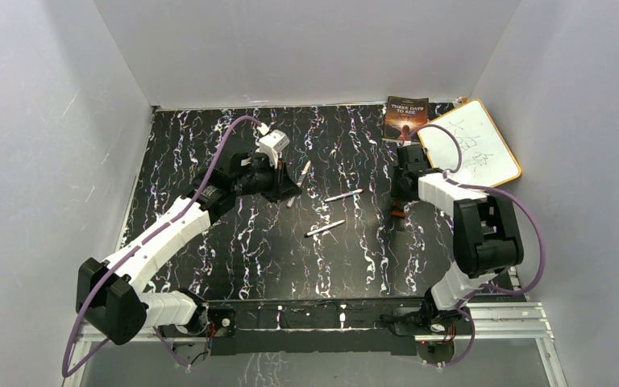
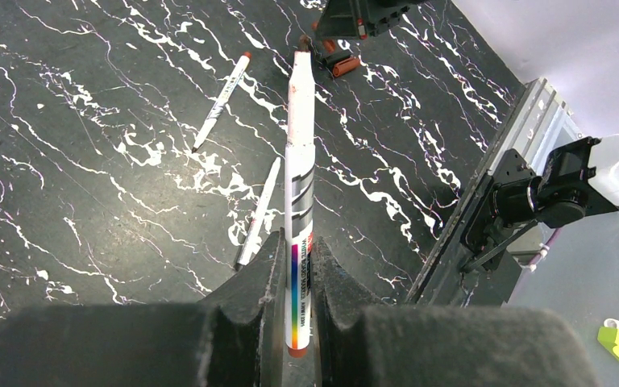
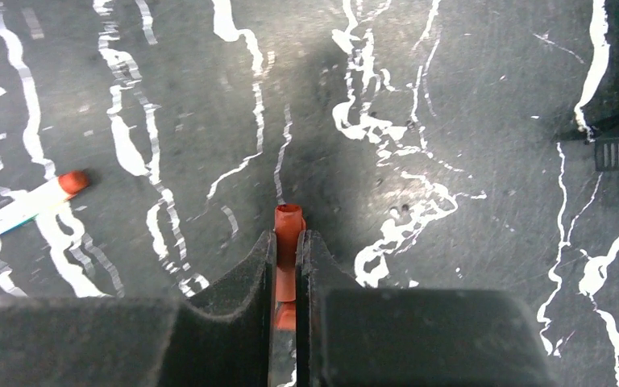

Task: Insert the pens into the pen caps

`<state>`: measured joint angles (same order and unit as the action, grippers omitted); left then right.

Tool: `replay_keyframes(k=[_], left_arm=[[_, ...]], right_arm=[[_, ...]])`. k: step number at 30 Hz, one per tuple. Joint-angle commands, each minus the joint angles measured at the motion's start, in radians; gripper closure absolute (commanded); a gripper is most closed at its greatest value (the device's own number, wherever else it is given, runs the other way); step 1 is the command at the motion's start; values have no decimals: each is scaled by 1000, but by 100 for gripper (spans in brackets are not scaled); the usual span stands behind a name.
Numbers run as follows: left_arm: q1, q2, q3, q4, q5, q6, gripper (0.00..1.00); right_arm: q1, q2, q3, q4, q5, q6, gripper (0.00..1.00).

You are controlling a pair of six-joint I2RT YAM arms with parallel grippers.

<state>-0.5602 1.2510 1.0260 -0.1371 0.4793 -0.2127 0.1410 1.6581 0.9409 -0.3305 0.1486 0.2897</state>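
My left gripper (image 2: 294, 250) is shut on a white pen (image 2: 300, 161), whose tip points away toward the right arm. The same held pen (image 1: 300, 174) juts from the left gripper (image 1: 280, 176) over the middle of the table. Two more pens (image 1: 343, 195) (image 1: 325, 228) lie loose mid-table, and show as pens (image 2: 222, 97) (image 2: 258, 211) in the left wrist view. My right gripper (image 3: 288, 242) is down at the table, shut on a reddish-brown pen cap (image 3: 288, 226) whose open end sticks out past the fingertips. A pen's red end (image 3: 72, 182) lies to its left.
A book (image 1: 405, 118) and a white-board (image 1: 469, 151) with an orange frame sit at the back right corner. White walls close in three sides. A metal rail (image 1: 500, 318) runs along the near edge by the arm bases.
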Motion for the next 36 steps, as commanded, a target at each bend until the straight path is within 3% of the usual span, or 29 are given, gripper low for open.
replay_keyframes(k=[1, 7, 11, 13, 21, 26, 34, 36], left_arm=[[2, -54, 17, -13, 14, -9, 100], [2, -79, 38, -35, 3, -16, 100], [2, -112, 29, -23, 6, -33, 100], [2, -133, 17, -20, 1, -38, 100], [2, -167, 5, -44, -24, -33, 100], [2, -186, -5, -48, -27, -38, 100], [2, -194, -9, -71, -31, -34, 100], [2, -192, -7, -76, -33, -34, 100]], right_arm=[[-4, -128, 79, -37, -138, 41, 100], [-4, -171, 110, -100, -448, 101, 100], [-2, -150, 92, -118, -692, 7, 100], [19, -146, 81, -129, -731, -44, 100], [246, -104, 58, -161, -584, -176, 100], [404, -92, 33, -136, -416, -259, 92], [469, -84, -24, -26, -304, -280, 96], [474, -88, -44, 2, -283, -289, 89]])
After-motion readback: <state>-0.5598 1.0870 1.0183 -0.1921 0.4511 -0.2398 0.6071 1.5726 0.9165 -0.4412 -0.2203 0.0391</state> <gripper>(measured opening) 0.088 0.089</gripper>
